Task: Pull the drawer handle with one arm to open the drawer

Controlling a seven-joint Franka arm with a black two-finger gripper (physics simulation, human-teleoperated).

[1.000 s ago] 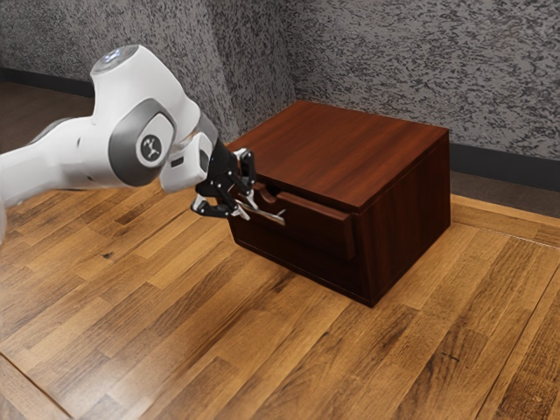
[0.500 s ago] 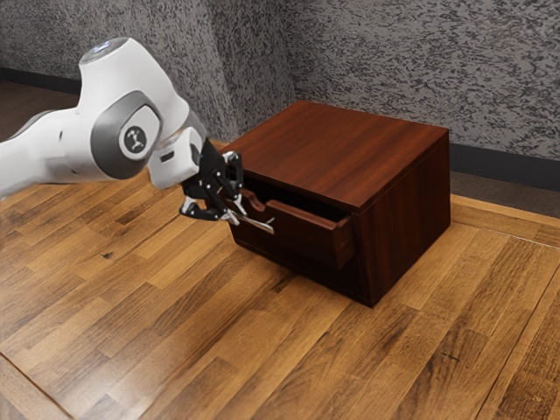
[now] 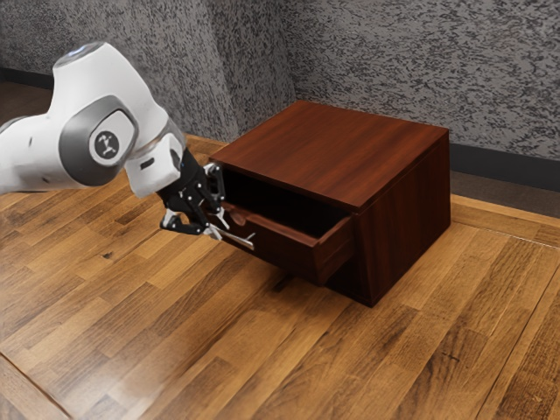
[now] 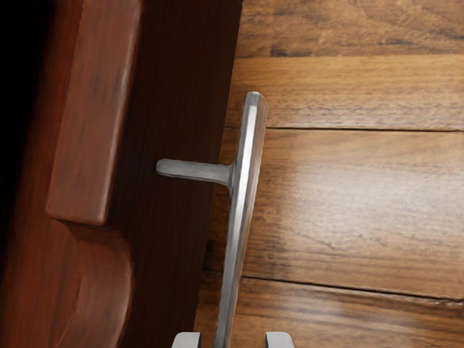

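Observation:
A dark red-brown wooden cabinet (image 3: 346, 149) stands on the plank floor, with its drawer (image 3: 289, 247) partly slid out toward the exterior view's left. My gripper (image 3: 210, 226) is at the drawer's left end, open around the silver bar handle (image 3: 238, 238). In the wrist view the handle (image 4: 243, 188) runs lengthwise on its short post beside the drawer front (image 4: 181, 87). The bar passes between my gripper (image 4: 233, 339) with a fingertip (image 4: 186, 339) on either side. A dark opening shows above the drawer front inside the cabinet.
Wooden plank floor (image 3: 175, 332) spreads wide to the front and the exterior view's left of the cabinet. A grey speckled wall (image 3: 394, 52) rises behind it. My white arm (image 3: 87, 149) comes in from the exterior view's left.
My hand has moved toward the exterior view's left and slightly down with the handle in it. The drawer has slid further out of the cabinet.

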